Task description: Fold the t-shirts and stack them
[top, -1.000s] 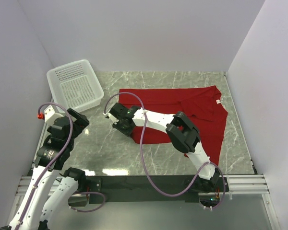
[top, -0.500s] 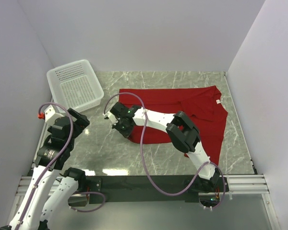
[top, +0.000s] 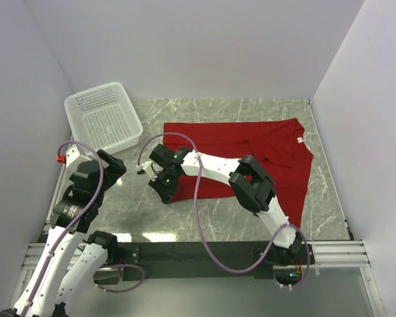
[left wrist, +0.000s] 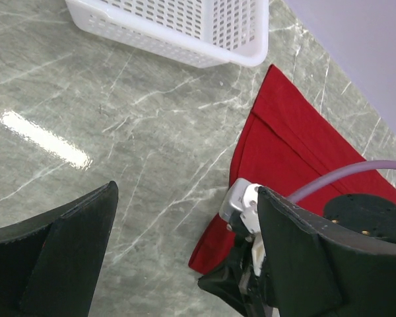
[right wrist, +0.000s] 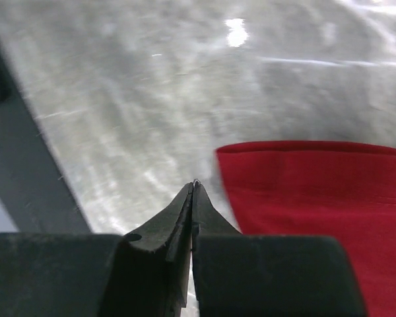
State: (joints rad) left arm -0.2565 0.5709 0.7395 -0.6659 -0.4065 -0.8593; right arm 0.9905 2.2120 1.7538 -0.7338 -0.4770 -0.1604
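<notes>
One red t-shirt [top: 251,142] lies partly folded on the marble table, with its white neck label at the right. In the right wrist view its near-left corner [right wrist: 317,198] sits just right of my right gripper [right wrist: 194,188]. That gripper is shut with no cloth between its fingers. From above, the right gripper [top: 164,194] hovers at the shirt's near-left corner. My left gripper [left wrist: 185,198] is open over bare table, left of the shirt [left wrist: 284,145]. In the top view the left gripper [top: 112,165] stands apart from the cloth.
A white mesh basket [top: 86,99] stands at the table's far left corner; the left wrist view shows its near wall [left wrist: 204,56]. Grey walls close in the table on three sides. The right arm's purple cable loops over the table's middle.
My right gripper has shut and moved toward the near left, from over the shirt's left part to its near-left corner. The left arm has barely shifted.
</notes>
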